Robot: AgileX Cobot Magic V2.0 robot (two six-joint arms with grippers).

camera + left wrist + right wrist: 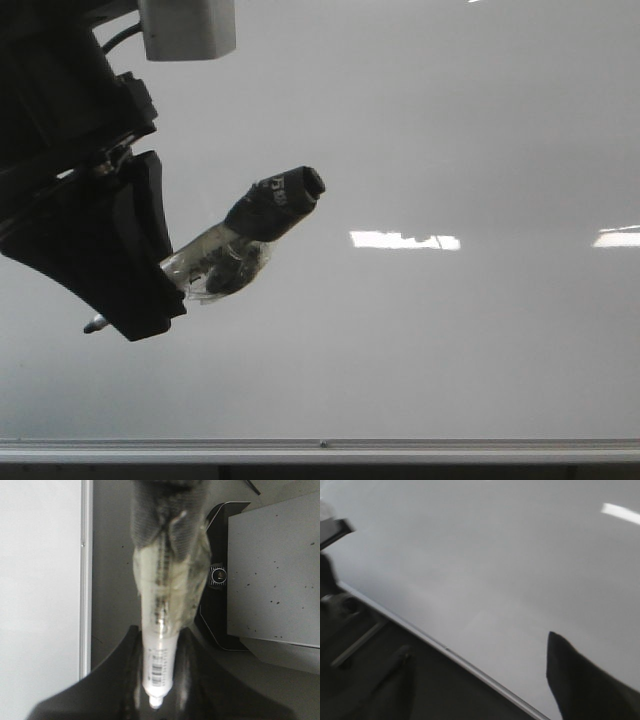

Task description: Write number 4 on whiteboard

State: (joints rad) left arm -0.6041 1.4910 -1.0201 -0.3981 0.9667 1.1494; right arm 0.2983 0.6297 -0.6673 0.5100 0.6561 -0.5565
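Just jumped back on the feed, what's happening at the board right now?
The left end effector is shut on a tape-wrapped marker, held in front of the whiteboard. No stroke is visible on the board yet, only light reflections. The right end effector is open near the board's bottom rail, holding nothing.

One whiteboard (pixel 450 130) is seen, edged below by one silver rail (pixel 400 450). One marker (pixel 235 245) is counted — wrapped in clear tape, one dark cap at the end pointing away from the left end effector (pixel 157 665), whose fingers are closed against the barrel. Two bright light reflections (pixel 405 240) are counted on the board, both on the cap side of that end effector. Two end effectors are counted in all — the right end effector (pixel 480 690) is shown by two dark fingers (pixel 580 680) spread apart. No written stroke is counted.
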